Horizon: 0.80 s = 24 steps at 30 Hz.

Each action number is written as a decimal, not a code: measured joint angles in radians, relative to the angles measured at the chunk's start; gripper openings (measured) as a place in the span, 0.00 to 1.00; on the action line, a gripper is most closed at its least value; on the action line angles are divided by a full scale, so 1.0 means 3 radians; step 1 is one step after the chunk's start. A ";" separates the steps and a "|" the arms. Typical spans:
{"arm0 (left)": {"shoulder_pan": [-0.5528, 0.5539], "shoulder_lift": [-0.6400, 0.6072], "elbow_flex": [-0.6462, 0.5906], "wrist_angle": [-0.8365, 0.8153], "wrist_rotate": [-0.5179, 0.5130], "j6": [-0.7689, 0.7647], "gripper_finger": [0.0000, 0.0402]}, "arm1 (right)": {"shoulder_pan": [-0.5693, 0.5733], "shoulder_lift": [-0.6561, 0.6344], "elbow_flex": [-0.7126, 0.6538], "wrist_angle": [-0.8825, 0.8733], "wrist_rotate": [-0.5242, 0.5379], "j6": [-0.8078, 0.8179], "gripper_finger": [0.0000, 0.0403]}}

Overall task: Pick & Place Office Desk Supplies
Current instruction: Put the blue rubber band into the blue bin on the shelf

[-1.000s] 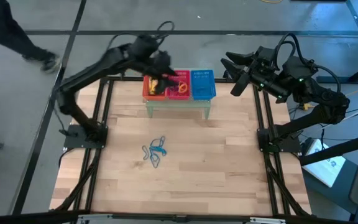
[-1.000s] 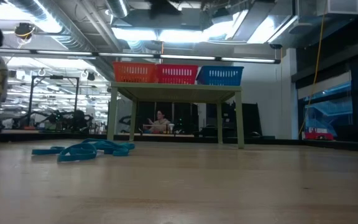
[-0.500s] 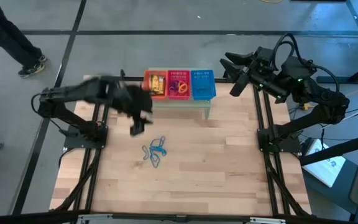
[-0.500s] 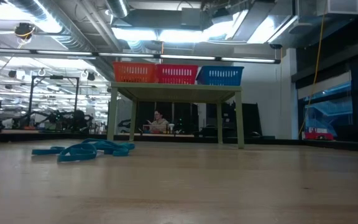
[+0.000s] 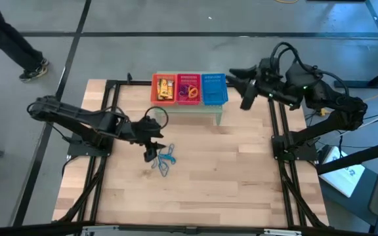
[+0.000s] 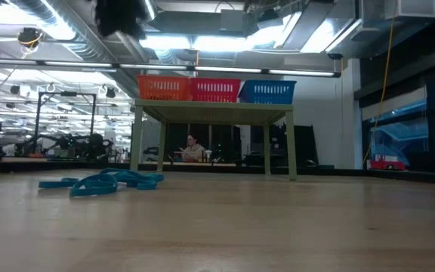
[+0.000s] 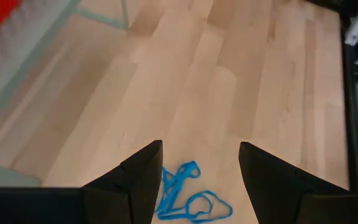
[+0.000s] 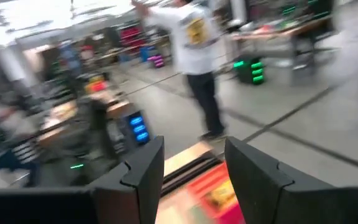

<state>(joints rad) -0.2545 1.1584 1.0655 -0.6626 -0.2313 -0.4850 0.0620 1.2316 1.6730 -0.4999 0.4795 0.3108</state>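
Observation:
Several thin blue loops [image 5: 165, 161] lie in a loose heap on the wooden table; they also show in the low view [image 6: 100, 183] and the left wrist view [image 7: 185, 198]. My left gripper [image 5: 151, 152] is open and empty, just left of the heap and above it [image 7: 201, 152]. My right gripper [image 5: 239, 86] is open and empty, in the air just right of the blue basket [image 5: 214, 88]. Yellow-orange blocks lie in the orange basket [image 5: 163, 88]. Orange and purple loops lie in the red basket [image 5: 188, 88].
The three baskets stand in a row on a small pale green stand [image 5: 188, 108] at the table's far middle [image 6: 214, 113]. Black frame rails [image 5: 104, 164] run along the table's left and right sides. A person's legs [image 5: 12, 39] show on the floor at the far left.
My left gripper has left the orange basket, swung toward the table's near edge and come down beside the blue loops. My right gripper has shifted a little toward the blue basket. The loops have not moved.

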 joint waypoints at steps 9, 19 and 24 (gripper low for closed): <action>0.0009 -0.0059 -0.1038 0.1117 0.0016 -0.0255 0.52 | 0.0183 -0.0034 0.0000 -0.0301 -0.0766 -0.0380 0.43; 0.0165 0.0412 -0.1091 0.0860 0.0092 0.0003 0.52 | 0.0202 -0.0372 -0.0680 0.0561 -0.0939 -0.0525 0.43; 0.0206 0.0623 -0.1089 0.1081 0.0138 0.0165 0.52 | 0.0201 -0.0965 -0.1777 0.1509 -0.0952 -0.0342 0.43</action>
<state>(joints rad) -0.1927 1.3452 0.7387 -0.3382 -0.1898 -0.4354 0.1223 0.9419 1.1400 -0.0471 0.1938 0.2080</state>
